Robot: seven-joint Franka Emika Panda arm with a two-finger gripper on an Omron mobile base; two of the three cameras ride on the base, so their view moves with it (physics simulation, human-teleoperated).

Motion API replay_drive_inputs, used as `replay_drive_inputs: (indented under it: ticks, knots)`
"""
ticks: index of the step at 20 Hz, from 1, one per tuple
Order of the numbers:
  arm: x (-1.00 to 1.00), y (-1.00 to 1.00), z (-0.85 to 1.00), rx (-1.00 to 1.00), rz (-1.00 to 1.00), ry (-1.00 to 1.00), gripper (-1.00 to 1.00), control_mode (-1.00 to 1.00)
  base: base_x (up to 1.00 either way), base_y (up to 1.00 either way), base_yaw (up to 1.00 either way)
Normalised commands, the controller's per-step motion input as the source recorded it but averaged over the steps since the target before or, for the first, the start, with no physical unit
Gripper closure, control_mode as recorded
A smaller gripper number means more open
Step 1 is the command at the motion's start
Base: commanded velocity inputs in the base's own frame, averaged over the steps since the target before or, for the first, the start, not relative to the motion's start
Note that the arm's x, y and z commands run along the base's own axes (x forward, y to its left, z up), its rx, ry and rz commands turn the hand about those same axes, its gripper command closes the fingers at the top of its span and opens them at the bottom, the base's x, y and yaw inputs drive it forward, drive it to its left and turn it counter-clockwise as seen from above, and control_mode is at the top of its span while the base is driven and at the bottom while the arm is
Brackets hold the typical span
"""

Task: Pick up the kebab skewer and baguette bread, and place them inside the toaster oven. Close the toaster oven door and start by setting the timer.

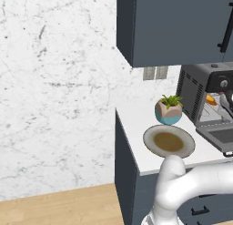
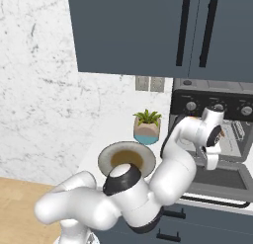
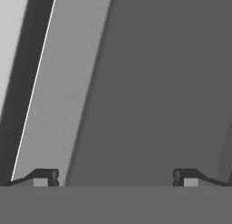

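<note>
Dark grey metal, the toaster oven [image 2: 212, 134] sits on the tabletop [image 1: 136, 124] with its door [image 2: 217, 181] dropped flat and the orange baguette [image 1: 210, 99] already on the rack. That door looks stiff, hinged and fairly light; I'd push up under its front edge. The end effector [image 2: 211, 161], fingers spread wide and empty, hangs just above the door, the plate [image 1: 169, 140] and potted plant [image 1: 169, 109] to the left

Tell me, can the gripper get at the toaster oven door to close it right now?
Probably yes. The gripper is open and empty, right over the dropped-open door of the toaster oven, with nothing between them; the plate and potted plant sit off to the side.
</note>
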Motion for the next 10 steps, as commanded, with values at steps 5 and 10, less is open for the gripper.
replay_drive_inputs:
  ticks: [5, 10]
  knots:
    - [-0.87, 0.13, 0.52, 0.03, 0.03, 0.0, -1.0, -1.0, 0.0, 0.0, 0.0]
    - [-1.0, 0.13, 0.48, 0.0, 0.31, -0.01, -1.0, -1.0, 0.0, 0.0, 0.0]
